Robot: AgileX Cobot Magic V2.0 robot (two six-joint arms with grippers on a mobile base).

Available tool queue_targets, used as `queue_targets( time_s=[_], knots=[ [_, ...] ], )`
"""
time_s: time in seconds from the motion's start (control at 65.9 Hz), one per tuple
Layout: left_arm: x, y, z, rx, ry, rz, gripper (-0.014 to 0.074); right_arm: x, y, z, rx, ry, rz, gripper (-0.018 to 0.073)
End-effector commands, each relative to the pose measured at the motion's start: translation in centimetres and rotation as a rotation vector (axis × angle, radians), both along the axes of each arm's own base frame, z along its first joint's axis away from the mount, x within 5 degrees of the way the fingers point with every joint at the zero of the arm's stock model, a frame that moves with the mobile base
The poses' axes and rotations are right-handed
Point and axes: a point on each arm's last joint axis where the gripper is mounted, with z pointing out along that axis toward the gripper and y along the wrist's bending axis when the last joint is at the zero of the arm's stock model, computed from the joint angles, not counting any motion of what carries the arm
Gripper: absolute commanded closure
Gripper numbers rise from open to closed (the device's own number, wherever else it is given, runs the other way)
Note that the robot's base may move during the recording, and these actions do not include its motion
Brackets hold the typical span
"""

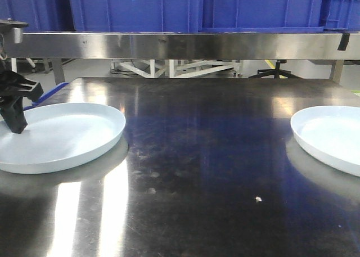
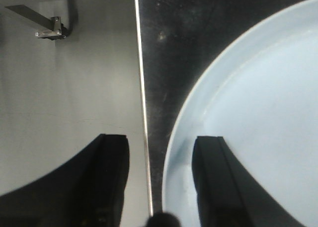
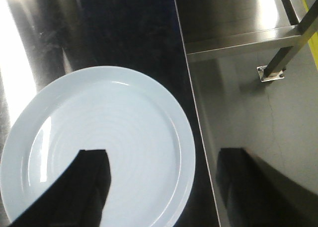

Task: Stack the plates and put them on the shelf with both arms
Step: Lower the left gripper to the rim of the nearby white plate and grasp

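Between the left plate (image 1: 62,136) and the right plate (image 1: 332,136) the worktop (image 1: 208,156) offers a wide open lane. At the back it is roofed by a steel shelf rail (image 1: 180,46) carrying blue crates (image 1: 140,7). The left claw (image 2: 160,147) and the right claw (image 3: 163,152) each gape across a plate's outer rim, one finger over the dish and the other out past the worktop's edge above the floor (image 2: 74,88).
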Motion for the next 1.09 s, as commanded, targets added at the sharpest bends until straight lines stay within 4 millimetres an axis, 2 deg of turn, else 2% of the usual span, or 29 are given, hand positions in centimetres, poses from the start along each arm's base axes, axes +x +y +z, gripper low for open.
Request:
queue_targets(
  time_s=[0.0, 0.577, 0.789, 1.077],
  knots=[
    [0.52, -0.23, 2.40, -0.030, -0.109, 0.000, 0.0247, 0.43, -0.07, 1.94, -0.023, -0.107, 0.007, 0.0000],
    [0.52, -0.23, 2.40, -0.030, -0.109, 0.000, 0.0247, 0.43, -0.07, 1.94, -0.023, -0.107, 0.007, 0.0000],
    [0.63, -0.23, 1.54, -0.021, -0.074, 0.002, 0.0247, 0.43, -0.07, 1.94, -0.023, -0.107, 0.007, 0.0000],
    [0.60, -0.24, 1.58, -0.024, -0.073, 0.005, 0.0248, 0.43, -0.07, 1.94, -0.023, -0.107, 0.007, 0.0000]
  ],
)
